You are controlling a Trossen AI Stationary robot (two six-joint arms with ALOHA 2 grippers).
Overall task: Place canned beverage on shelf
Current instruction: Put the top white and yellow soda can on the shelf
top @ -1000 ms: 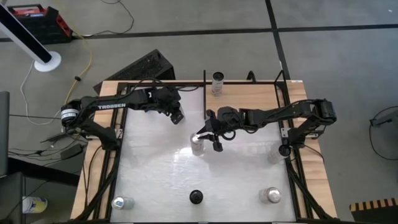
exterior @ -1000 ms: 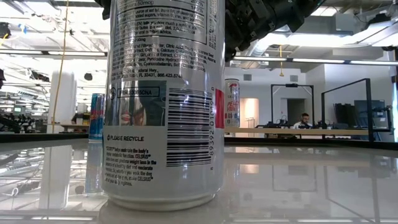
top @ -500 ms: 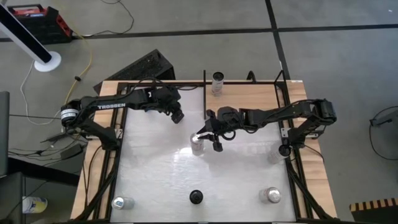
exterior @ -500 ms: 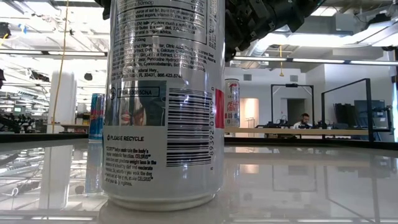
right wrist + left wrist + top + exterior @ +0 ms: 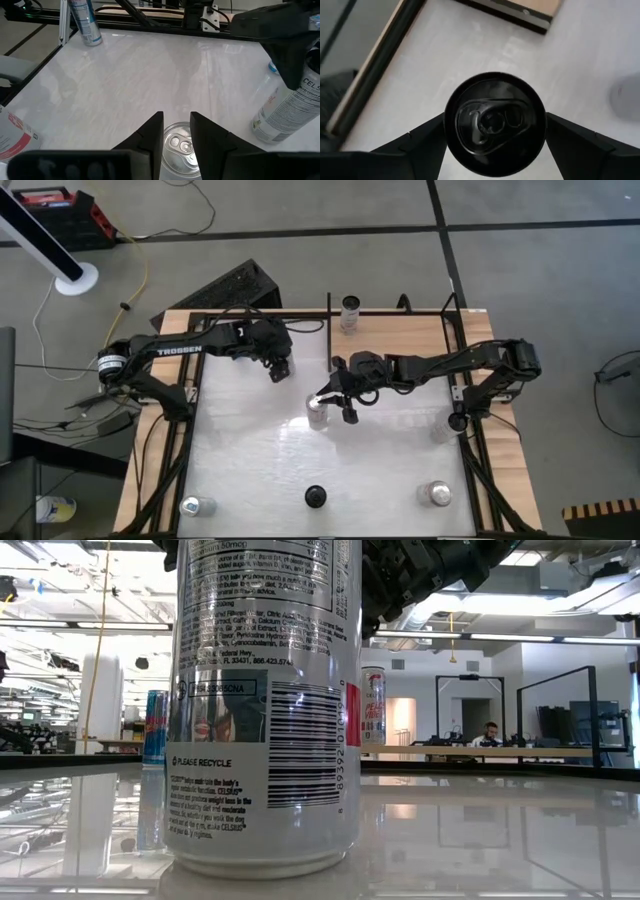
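My overhead camera looks straight down on the whole table [image 5: 250,470]. My low camera sits at tabletop height, almost against one can [image 5: 265,710]. Each wrist camera looks down closely onto a can top, over the same tabletop.

I see a black-topped can [image 5: 494,118] upright, between the open left jaws, near the wood shelf [image 5: 395,338].
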